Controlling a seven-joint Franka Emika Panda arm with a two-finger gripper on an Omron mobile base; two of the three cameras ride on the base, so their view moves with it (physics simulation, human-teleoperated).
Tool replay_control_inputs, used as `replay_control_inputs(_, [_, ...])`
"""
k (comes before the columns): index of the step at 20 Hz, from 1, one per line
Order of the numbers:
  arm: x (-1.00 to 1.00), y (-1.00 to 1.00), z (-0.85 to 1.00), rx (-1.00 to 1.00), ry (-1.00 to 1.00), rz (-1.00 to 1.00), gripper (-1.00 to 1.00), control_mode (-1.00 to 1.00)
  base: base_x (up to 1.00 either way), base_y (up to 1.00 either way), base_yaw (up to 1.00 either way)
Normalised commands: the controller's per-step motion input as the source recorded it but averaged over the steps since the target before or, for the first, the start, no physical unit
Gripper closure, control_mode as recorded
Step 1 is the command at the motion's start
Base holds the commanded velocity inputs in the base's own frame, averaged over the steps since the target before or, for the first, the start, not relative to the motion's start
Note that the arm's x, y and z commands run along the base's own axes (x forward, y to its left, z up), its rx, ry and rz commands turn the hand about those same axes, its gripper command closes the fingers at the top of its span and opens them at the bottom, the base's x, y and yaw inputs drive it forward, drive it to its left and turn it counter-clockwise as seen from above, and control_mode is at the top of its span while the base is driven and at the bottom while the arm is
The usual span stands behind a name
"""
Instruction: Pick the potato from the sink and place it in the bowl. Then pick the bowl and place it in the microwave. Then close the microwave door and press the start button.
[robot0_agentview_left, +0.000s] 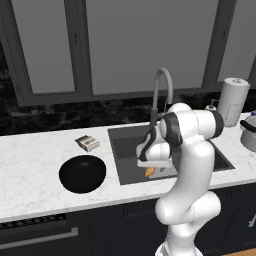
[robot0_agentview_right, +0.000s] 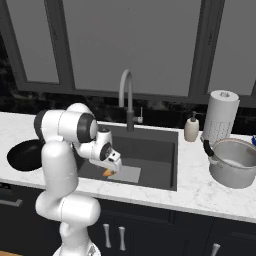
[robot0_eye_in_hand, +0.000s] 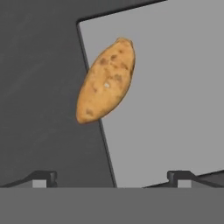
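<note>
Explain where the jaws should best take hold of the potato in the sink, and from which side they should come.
Best across the potato's narrow middle, coming straight down from above. It lies flat on the sink floor, a long oval partly over a lighter grey panel, so its long flanks are free and the middle is where open jaws span it easily. The gripper hangs open above it; turning the wrist to square the jaws to the long axis would probably help.

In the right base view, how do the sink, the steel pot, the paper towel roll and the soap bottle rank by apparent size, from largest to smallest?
1. sink
2. steel pot
3. paper towel roll, though it stands farther back than the pot, so the true gap between them is unsure
4. soap bottle
</note>
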Motion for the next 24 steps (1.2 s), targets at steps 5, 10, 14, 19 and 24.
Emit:
replay_control_inputs(5, [0.30, 0.00, -0.39, 0.00, 0.00, 0.00, -1.00, -1.00, 0.00, 0.00, 0.00])
replay_control_inputs(10, [0.38, 0.00, -0.31, 0.00, 0.00, -0.01, -1.00, -1.00, 0.00, 0.00, 0.00])
replay_control_inputs(14, [0.32, 0.00, -0.29, 0.00, 0.00, 0.00, -1.00, -1.00, 0.00, 0.00, 0.00])
replay_control_inputs(19, [0.34, 0.00, -0.33, 0.00, 0.00, 0.00, -1.00, -1.00, 0.00, 0.00, 0.00])
replay_control_inputs(24, [0.08, 0.00, -0.39, 0.00, 0.00, 0.00, 1.00, -1.00, 0.00, 0.00, 0.00])
